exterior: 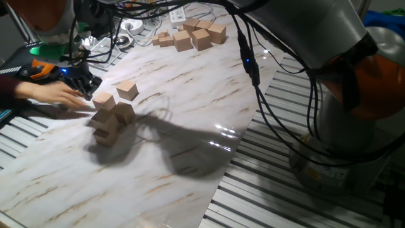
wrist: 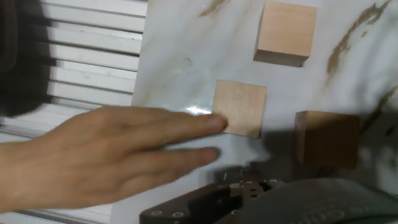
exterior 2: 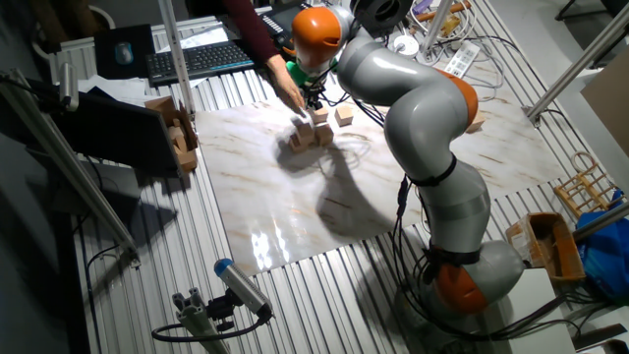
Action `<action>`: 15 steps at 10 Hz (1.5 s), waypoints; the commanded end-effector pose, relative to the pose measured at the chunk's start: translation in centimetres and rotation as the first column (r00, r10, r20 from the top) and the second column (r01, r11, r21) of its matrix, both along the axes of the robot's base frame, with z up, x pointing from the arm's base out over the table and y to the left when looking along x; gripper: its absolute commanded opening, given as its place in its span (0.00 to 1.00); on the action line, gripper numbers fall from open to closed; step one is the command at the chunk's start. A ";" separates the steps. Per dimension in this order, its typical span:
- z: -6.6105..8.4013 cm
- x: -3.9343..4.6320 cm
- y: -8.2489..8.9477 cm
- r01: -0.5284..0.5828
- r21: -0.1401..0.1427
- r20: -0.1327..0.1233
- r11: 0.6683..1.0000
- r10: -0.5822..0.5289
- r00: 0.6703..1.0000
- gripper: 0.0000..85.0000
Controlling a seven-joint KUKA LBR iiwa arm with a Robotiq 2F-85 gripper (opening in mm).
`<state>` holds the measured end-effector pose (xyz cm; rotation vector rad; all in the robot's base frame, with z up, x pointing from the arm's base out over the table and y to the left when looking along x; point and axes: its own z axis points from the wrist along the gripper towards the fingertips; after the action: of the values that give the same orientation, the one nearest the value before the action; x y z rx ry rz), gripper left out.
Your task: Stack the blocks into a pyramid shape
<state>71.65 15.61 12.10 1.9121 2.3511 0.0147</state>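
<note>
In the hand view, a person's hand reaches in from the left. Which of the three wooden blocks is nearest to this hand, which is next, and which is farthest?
1. The middle block: the fingertips of the person's hand touch its left edge.
2. The shaded block at lower right, and
3. the upper block near the top edge: both lie clearly farther away, but their order is too close to call.

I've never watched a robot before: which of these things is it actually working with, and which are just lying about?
In the job:
- stepped heap of light-tan wooden cubes
- loose tan wooden cube
- end effector

Lying about:
- spare wooden cubes
- black keyboard
- white power strip
</note>
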 end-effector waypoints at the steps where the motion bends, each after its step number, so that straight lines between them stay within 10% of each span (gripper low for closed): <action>1: -0.1 0.10 0.0 0.020 -0.001 -0.008 1.000 -0.020 1.000 0.00; 4: -0.1 0.07 0.0 0.032 -0.006 -0.030 0.999 -0.032 0.999 0.00; 7: 0.3 0.22 0.6 0.013 -0.048 0.002 0.999 -0.013 1.000 0.00; 15: -0.2 0.37 -0.6 0.058 0.041 -0.015 0.997 -0.058 0.998 0.00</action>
<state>72.00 14.96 11.89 2.0066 2.3207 0.0479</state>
